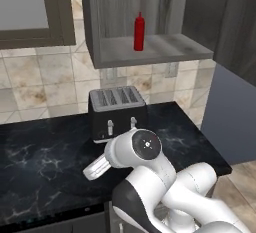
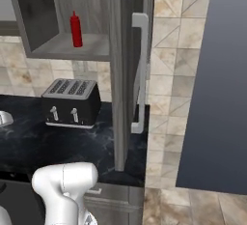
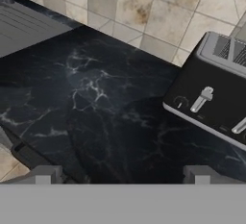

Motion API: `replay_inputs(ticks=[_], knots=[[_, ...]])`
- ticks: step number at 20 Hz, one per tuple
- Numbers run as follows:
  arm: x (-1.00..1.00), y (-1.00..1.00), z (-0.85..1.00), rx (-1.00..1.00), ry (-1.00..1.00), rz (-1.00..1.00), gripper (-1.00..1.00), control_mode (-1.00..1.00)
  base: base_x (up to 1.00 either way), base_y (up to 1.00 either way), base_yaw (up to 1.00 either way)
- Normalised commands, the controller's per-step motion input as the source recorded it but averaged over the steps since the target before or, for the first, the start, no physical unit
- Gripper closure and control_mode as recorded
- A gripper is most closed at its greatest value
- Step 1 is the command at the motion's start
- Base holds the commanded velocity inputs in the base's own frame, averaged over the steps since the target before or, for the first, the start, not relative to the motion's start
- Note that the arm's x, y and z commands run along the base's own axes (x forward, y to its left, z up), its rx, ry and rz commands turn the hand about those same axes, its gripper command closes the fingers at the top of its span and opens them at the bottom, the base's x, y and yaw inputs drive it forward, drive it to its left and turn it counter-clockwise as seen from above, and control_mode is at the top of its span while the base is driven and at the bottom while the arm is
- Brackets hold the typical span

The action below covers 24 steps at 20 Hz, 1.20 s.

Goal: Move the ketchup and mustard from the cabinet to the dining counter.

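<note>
The gripper [image 3: 122, 177] hangs spread and empty, low over the worktop [image 3: 96, 98] beside the toaster [image 1: 117, 112]. The ketchup [image 1: 139, 32] stands upright in the open cabinet [image 1: 150, 52] above the toaster, so the arm should rise well clear of the toaster, approach level, and close around the bottle's body.

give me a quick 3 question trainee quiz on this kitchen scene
1. True or false: the slim red squeeze bottle stands upright on the open grey-brown wood-grain cabinet's shelf.
2. What sits on the black marble worktop below that cabinet? A teapot; B black four-slot toaster; C kettle.
3. The gripper over the worktop is ____ and holds nothing.

Key: 1 true; 2 B; 3 open.
</note>
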Motion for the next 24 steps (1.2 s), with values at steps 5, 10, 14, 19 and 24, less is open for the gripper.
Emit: replay_inputs(ticks=[5,10,14,19,24], knots=[[0.11,0.0,0.02,0.0,-0.04,0.0,-1.0,-1.0,0.15,0.0,0.02],[0.02,-0.15,0.25,0.0,-0.15,0.0,-1.0,-1.0,0.0,0.0,0.0],[0.0,-0.41,0.37,0.0,-0.17,-0.01,-1.0,-1.0,0.0,0.0,0.0],[0.02,-0.48,0.44,0.0,-0.12,-0.04,-1.0,-1.0,0.0,0.0,0.0],[0.01,-0.45,0.47,0.0,-0.15,0.0,-1.0,-1.0,0.0,0.0,0.0]])
